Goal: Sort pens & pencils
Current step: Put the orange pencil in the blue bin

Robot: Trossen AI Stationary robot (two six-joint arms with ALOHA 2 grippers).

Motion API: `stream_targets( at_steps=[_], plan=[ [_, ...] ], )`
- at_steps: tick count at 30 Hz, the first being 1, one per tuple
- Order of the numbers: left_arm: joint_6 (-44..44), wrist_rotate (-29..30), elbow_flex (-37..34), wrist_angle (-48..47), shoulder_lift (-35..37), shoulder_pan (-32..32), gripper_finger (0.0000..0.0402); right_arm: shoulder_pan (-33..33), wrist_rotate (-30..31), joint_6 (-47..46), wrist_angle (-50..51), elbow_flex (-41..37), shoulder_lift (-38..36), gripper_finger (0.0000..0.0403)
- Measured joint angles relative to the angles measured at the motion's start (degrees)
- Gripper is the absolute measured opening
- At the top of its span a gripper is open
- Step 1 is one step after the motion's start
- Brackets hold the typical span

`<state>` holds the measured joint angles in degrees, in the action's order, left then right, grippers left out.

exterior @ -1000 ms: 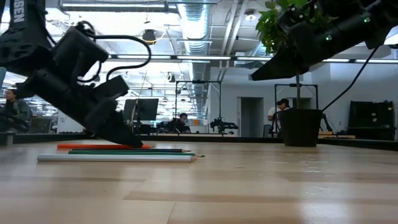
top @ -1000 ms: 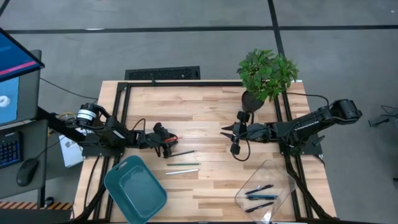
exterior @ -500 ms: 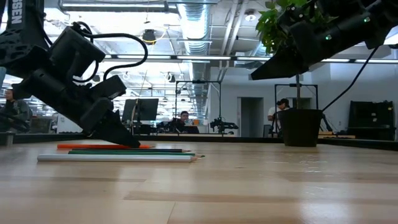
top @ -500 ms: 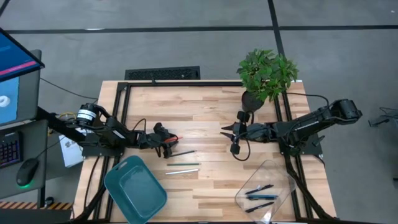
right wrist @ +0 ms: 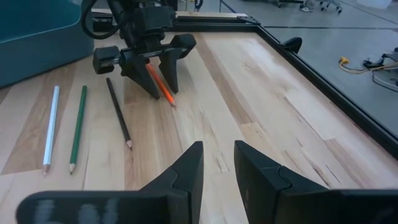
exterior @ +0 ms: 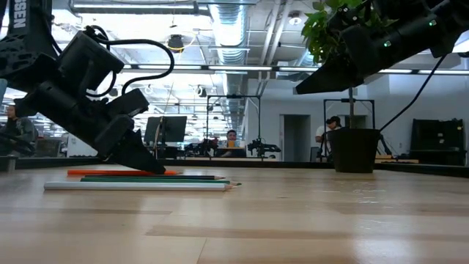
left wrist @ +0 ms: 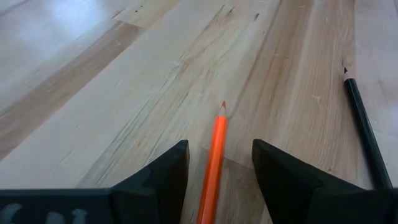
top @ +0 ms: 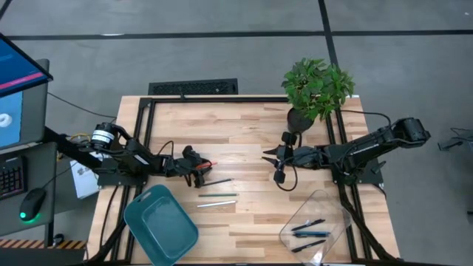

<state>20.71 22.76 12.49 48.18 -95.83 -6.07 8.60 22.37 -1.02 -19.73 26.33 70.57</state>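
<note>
The left end effector is down low over the worktop, fingers apart, with the orange pencil lying right between them. In the left wrist view you can see clear gaps on both sides of the pencil, so the fingers are straddling it, not pinching. Its sharpened tip pokes out just past the fingertips.

Just beside that end effector, on the side toward the front edge, the dark pencil lies flat. A bit further out are the green pencil and the pale pencil, roughly parallel to each other. In the low view all of them look flat on the wood.

The teal bin sits near the left end effector, toward the front left corner of the worktop.

The right end effector hangs above the middle of the worktop, well apart from the pencils, fingers apart with nothing between them. The potted plant stands near it, towards the back. The clear tray is off near the front right corner, and the pens are inside it, a few dark ones and one bluish.

People are visible far back in the room in the low view.
</note>
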Motion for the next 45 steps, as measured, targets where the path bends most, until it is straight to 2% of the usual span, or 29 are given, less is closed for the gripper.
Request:
stream_targets(
  at_steps=[5,15,45],
  plan=[
    [0.7,0.4,0.0,1.8,-1.3,0.0,0.0171,0.0,0.0,0.0,0.0,0.0,0.0,0.0113],
    [-0.7,1.7,0.3,16.9,-12.5,0.0,0.0171,0.0,0.0,0.1,0.0,0.0,0.0,0.0113],
    [1.5,1.7,-0.7,17.4,-13.9,0.0,0.0171,0.0,0.0,0.0,0.4,0.0,0.0,0.0113]
  ],
)
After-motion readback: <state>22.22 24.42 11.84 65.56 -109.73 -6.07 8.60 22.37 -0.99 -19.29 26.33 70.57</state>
